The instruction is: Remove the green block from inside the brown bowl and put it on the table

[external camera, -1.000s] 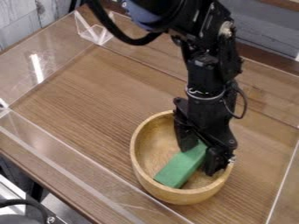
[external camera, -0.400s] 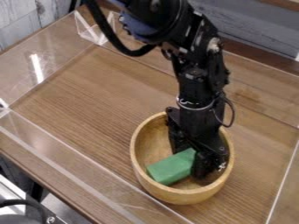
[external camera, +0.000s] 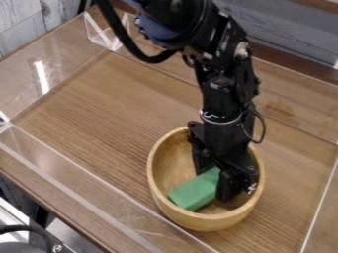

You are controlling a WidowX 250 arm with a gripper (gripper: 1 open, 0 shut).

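The green block [external camera: 193, 191] lies tilted inside the brown bowl [external camera: 157, 164], which stands on the table [external camera: 106, 109] at the front right. My gripper [external camera: 222, 179] points straight down into the bowl. Its dark fingers are shut on the block's far end, which they hide. The block's near end rests on the bowl's floor.
Clear plastic walls [external camera: 53, 69] stand around the table's edges, and the front wall [external camera: 79, 188] runs close to the bowl's left side. Bare wood-grain tabletop stretches left of and behind the bowl.
The jaws have shut on the block's far end. The block has shifted a little to the left inside the bowl.
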